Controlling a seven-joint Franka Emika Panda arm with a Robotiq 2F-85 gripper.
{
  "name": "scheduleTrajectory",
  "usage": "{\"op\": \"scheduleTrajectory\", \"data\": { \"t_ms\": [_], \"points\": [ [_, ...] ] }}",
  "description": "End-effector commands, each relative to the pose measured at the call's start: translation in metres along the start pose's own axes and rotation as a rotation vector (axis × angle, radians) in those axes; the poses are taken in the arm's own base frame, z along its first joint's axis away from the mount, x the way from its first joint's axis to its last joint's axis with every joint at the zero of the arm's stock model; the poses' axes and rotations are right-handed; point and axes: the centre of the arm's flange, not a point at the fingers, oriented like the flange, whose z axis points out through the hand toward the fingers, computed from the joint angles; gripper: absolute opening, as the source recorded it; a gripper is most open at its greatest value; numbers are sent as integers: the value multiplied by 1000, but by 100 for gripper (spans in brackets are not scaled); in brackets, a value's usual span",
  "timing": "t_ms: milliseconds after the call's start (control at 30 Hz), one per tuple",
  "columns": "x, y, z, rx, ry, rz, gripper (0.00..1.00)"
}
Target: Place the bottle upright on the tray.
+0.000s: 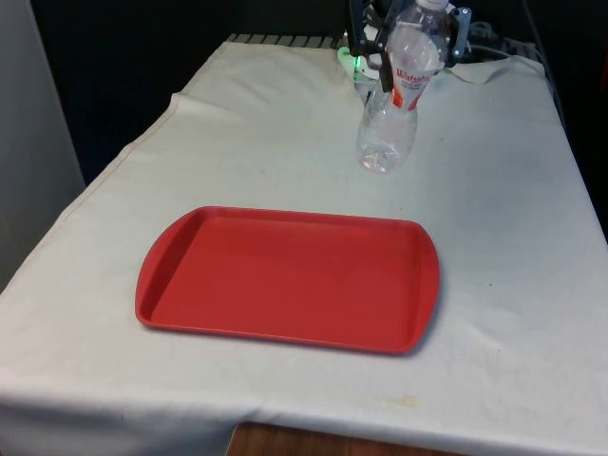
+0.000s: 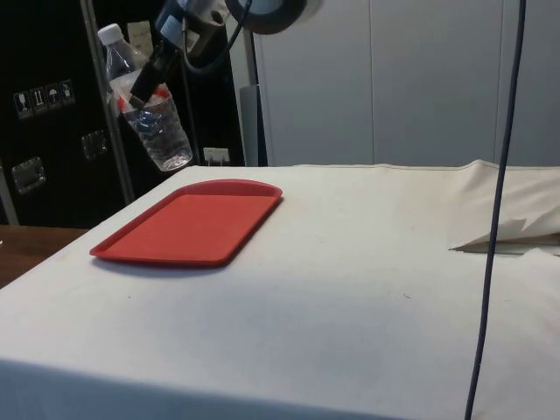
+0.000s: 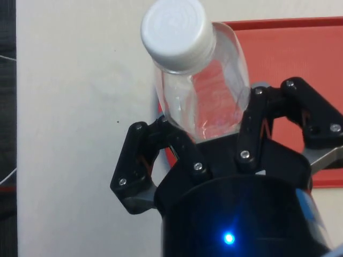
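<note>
**Bottle is up in the air, tray is waiting**

The bottle (image 1: pixel 397 90) is clear plastic with a white cap and a red and white label. It is not on anything. It hangs in the air, a bit tilted, with its cap end up and its round bottom end down. In the side view the bottle (image 2: pixel 147 105) is above the far end of the tray, or just past it (I cannot tell which from here).

The pincer (image 3: pixel 214 142) is clenched on the bottle, squeezing it around the upper part, near the label. The black fingers (image 3: pixel 179 147) press on both sides of the clear plastic, and the white cap (image 3: pixel 178 35) sticks out past them.

The red tray (image 1: pixel 190 285) lies flat on the surface (image 1: pixel 513 237), which is covered by a white cloth. Nothing is on the tray. In the front view the bottle is behind the tray, toward the front view's right.

So the picking up part looks done. What is left, I think: carry the bottle over the middle of the tray, make it stand straight, bring it down until its bottom touches the red part, and then let go. The bottle looks light and nearly empty, so it could tip over if it is let go while leaning.
</note>
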Motion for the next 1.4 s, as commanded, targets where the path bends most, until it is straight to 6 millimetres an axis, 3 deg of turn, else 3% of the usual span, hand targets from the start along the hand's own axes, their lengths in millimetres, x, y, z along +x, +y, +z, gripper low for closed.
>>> {"op": "scheduleTrajectory", "data": {
  "t_ms": [0,667,867,1367],
  "points": [
    [0,-5,0,3,18,11,35],
    [-11,-1,3,-10,23,25,35],
    [-20,-1,13,-20,36,39,35],
    [-31,23,33,-65,25,57,35]
  ]
}}
